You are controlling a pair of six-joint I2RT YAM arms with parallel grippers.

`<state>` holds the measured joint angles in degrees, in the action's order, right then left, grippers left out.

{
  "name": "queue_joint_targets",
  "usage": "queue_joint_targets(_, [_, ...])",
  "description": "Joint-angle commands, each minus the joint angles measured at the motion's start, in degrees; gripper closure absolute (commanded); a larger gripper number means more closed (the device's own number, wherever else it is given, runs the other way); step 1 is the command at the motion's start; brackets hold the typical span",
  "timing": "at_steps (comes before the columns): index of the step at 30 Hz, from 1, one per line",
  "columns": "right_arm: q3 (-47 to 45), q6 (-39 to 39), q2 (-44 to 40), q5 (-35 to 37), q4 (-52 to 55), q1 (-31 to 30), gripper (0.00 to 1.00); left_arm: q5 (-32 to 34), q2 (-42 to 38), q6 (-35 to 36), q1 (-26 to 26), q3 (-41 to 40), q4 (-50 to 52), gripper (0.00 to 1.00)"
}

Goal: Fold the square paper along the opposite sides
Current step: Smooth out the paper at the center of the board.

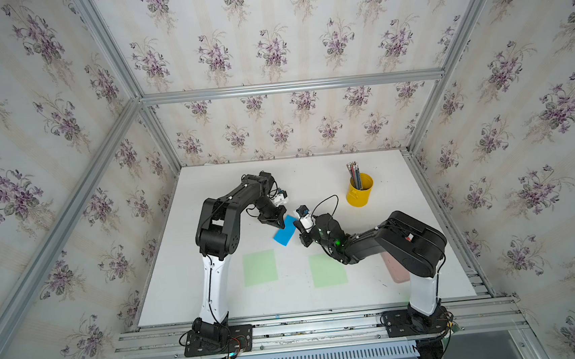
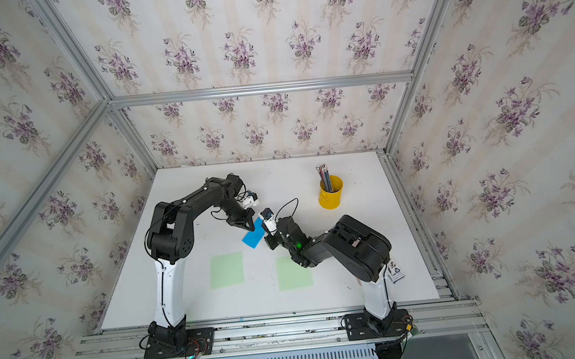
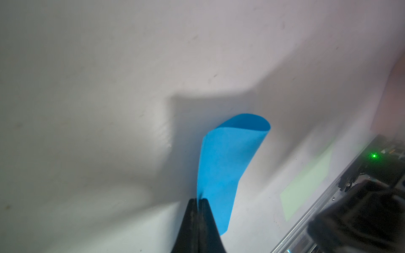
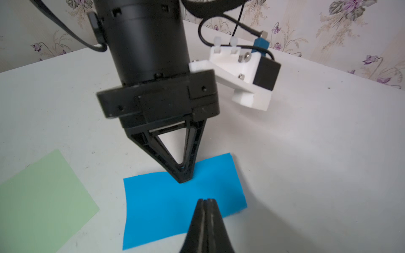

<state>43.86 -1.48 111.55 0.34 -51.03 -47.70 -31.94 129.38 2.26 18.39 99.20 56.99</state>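
The blue paper (image 1: 284, 236) is lying doubled over near the middle of the desk (image 1: 318, 181). Its two free edges are being pinched together by the left pincer (image 4: 183, 178), whose jaws are clamped on them at the middle of one long side. From that grip the sheet is bulging away in a soft, uncreased loop.

The right pincer (image 4: 207, 200), jaws pressed together with nothing between them, is being held over the opposite long side, where the rounded fold is lying. Whether its tips are touching the paper cannot be told.

The strip's long axis is running crosswise between the two pincers. The crease is therefore judged to be best made by the right pincer, the nearer to the fold, being pressed down and drawn along that axis.

Bare desk is lying open past both ends of the strip. One green sheet (image 1: 259, 267) and a second green sheet (image 1: 327, 270) are lying nearer the arm bases, and a yellow cup (image 1: 360, 190) of pencils is standing well apart.
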Motion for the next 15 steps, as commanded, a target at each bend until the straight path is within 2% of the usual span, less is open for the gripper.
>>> queue_joint_targets(1, [2.0, 2.3, 2.3, -0.2, 1.4, -0.6, 1.0, -1.5, -0.1, -2.5, 0.0, -1.0, -1.6, 1.0])
queue_joint_targets(15, [4.8, 6.4, 8.3, 2.5, 4.9, -0.6, 1.0, -0.1, -0.4, -3.2, 0.0, -4.9, -3.0, 1.0])
